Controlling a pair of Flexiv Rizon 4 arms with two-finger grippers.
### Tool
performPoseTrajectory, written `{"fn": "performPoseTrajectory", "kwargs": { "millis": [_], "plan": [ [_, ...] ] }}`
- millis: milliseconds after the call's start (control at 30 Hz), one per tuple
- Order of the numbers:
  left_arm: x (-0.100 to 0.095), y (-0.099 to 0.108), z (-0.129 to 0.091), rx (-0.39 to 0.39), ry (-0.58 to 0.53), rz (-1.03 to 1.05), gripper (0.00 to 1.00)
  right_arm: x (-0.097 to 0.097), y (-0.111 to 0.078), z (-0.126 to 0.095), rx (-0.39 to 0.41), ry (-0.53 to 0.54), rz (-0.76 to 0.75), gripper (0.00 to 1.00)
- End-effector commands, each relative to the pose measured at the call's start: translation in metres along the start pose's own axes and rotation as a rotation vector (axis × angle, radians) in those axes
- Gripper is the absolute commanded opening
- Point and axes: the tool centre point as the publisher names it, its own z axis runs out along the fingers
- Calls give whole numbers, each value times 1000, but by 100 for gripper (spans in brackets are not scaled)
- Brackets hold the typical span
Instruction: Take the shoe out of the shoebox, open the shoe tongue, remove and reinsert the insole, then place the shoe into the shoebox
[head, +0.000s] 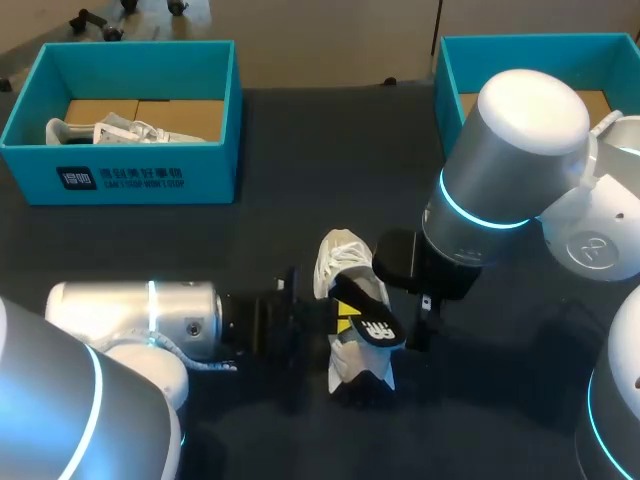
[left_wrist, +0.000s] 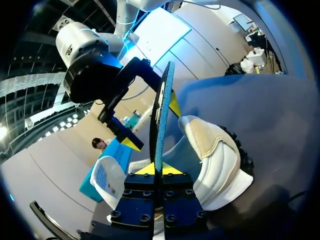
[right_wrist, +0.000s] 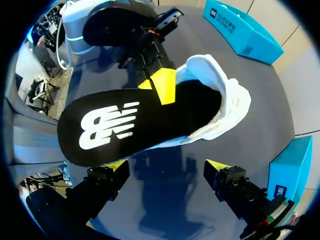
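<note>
A white shoe (head: 345, 262) lies on the dark table at the middle. Its black insole (head: 368, 312) with a white logo sticks out of the shoe's opening, tilted upward. My left gripper (head: 343, 318) comes in from the left and is shut on the insole's edge. In the left wrist view the insole (left_wrist: 161, 110) stands edge-on between the yellow tips of my left gripper (left_wrist: 160, 169), beside the shoe (left_wrist: 217, 157). My right gripper (right_wrist: 167, 170) hangs open just right of the insole (right_wrist: 125, 125) and shoe (right_wrist: 227, 102), holding nothing. In the head view my right gripper (head: 425, 312) is right of the shoe.
A teal shoebox (head: 130, 175) stands at the back left with another white shoe (head: 110, 130) inside. A second teal box (head: 445, 70) stands at the back right, partly behind my right arm. The table's front stretch between the arms is bare.
</note>
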Motion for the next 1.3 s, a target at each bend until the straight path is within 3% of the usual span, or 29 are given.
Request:
{"fn": "performPoseTrajectory", "kwargs": {
  "millis": [33,133,167,200,233,333,1067,1133,1200,1300],
  "plan": [
    [-4,4,7,-7,16,-8,0,1,0,1,0,-2,1,100],
    [-3,1,5,4,27,-22,0,1,0,1,0,-2,1,100],
    [-2,0,4,5,30,-23,4,1,0,1,0,-2,1,100],
    [-1,-1,3,1,31,-24,19,1,0,1,0,-2,1,100],
    [0,-2,3,-5,31,-23,24,1,0,1,0,-2,1,100],
    [1,-6,0,-7,30,-25,27,1,0,1,0,-2,1,100],
    [6,-43,-4,11,22,-33,24,1,0,1,0,-2,1,100],
    [6,-44,-3,12,22,-31,19,1,0,1,0,-2,1,100],
    [7,-43,-2,12,21,-26,0,1,0,1,0,-2,1,100],
    [7,-41,-1,12,21,-18,0,1,0,1,0,-2,1,100]
  ]
}}
